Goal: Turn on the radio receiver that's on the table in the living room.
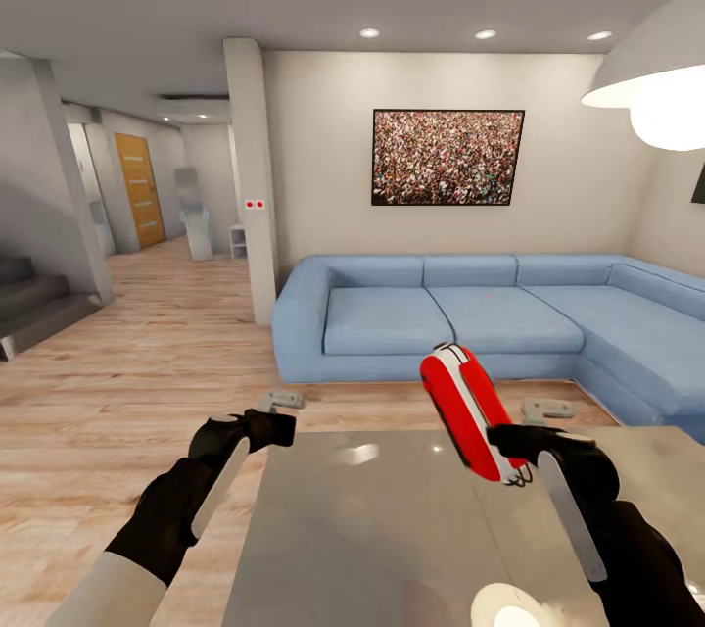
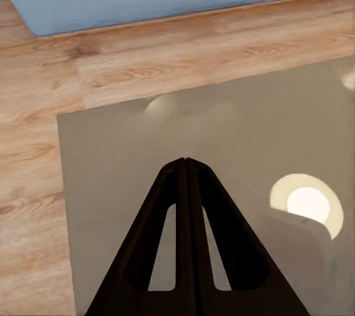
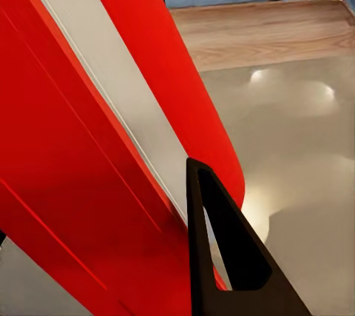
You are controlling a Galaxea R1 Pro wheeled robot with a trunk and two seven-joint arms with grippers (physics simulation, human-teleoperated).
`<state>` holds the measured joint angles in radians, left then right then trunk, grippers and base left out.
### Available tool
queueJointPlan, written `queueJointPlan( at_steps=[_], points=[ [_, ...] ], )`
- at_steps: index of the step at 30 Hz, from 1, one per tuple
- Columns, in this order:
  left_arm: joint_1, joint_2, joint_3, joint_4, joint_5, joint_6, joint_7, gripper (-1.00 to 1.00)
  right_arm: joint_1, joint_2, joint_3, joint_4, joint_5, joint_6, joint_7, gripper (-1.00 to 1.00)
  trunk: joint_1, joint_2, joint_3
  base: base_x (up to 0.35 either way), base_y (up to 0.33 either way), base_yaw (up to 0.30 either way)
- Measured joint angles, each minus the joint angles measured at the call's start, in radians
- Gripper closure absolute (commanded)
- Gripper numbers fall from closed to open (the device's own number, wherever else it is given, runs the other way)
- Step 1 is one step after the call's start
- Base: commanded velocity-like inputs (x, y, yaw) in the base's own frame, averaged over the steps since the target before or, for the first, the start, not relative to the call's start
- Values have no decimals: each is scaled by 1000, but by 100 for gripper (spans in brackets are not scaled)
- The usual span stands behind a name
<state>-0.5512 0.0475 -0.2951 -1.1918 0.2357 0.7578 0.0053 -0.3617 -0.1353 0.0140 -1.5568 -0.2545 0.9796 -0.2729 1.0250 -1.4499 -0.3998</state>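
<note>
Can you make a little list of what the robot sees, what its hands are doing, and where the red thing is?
Room: living room with blue sofa and crowd picture
Table: glossy grey table, right in front of the robot
Radio receiver: red and white radio receiver, lifted above the table, tilted
Right hand: right hand shut on the radio receiver
Left hand: left hand shut, holding nothing, over the table's left edge
Lamp: white pendant lamp, lit

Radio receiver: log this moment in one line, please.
radio receiver: lifted, tilted above table | right end effector: shut on it | left end effector: shut, empty, over table edge
</note>
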Motion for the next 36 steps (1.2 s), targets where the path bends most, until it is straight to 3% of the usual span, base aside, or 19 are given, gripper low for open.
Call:
queueJointPlan(
  at_steps=[5, 12, 20, 36],
  points=[
    [16, 0, 24, 31, 0, -33, 0, 100, 0, 0, 0, 12, -39, 3, 0, 100, 0, 0, 0, 0, 0, 0],
    [22, 0, 37, 78, 0, -87, 2, 100, 0, 2, 0, 64, -47, 5, 0, 100, 0, 0, 0, 0, 0, 0],
    [45, 0, 60, 82, 0, -92, 0, 100, 0, 3, 0, 172, -54, 3, 0, 100, 0, 0, 0, 0, 0, 0],
    [58, 0, 65, 76, 1, -92, 4, 100, 0, 3, 0, 275, -56, 2, 19, 100, 0, 0, 0, 0, 0, 0]
  ],
)
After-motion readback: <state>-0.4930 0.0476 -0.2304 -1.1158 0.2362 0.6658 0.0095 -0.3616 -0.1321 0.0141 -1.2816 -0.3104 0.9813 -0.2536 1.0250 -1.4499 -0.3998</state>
